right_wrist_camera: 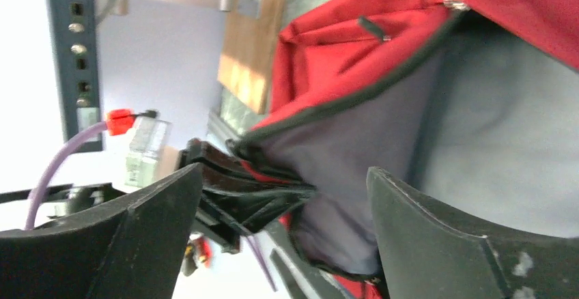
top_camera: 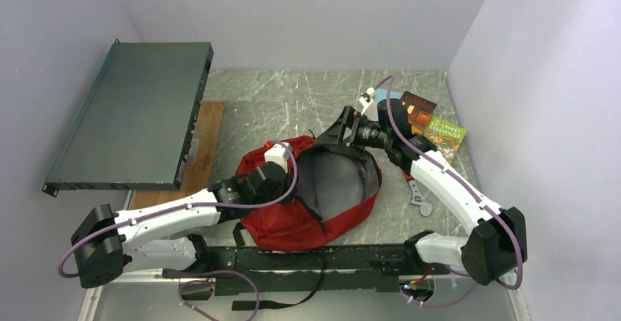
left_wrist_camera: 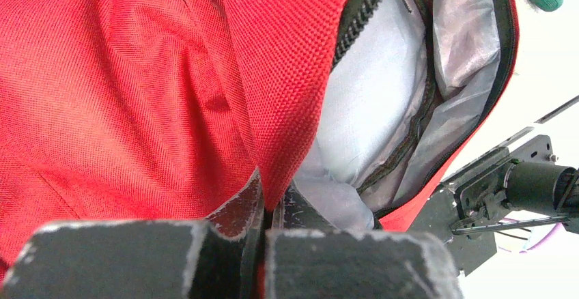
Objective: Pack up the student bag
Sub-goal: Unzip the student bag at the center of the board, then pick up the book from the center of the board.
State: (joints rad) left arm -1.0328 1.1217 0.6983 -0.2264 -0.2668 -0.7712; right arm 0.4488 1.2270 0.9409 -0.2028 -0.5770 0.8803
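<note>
We see the student bag (top_camera: 293,222) lying mid-table (top_camera: 278,101), mouth unzipped, grey lining showing. L gripper (left_wrist_camera: 266,210) sits at the bag's left rim, jaws pinched tight on the red fabric edge. R gripper (right_wrist_camera: 283,176) is at the bag's far rim, jaws wide apart, clamping nothing. Books (top_camera: 432,127) lie right of the bag.

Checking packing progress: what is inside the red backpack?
Inside the student bag only grey lining shows through the open zipper; no packed item is visible. Whatever lies under the red rim pinched by the left gripper is covered.
</note>
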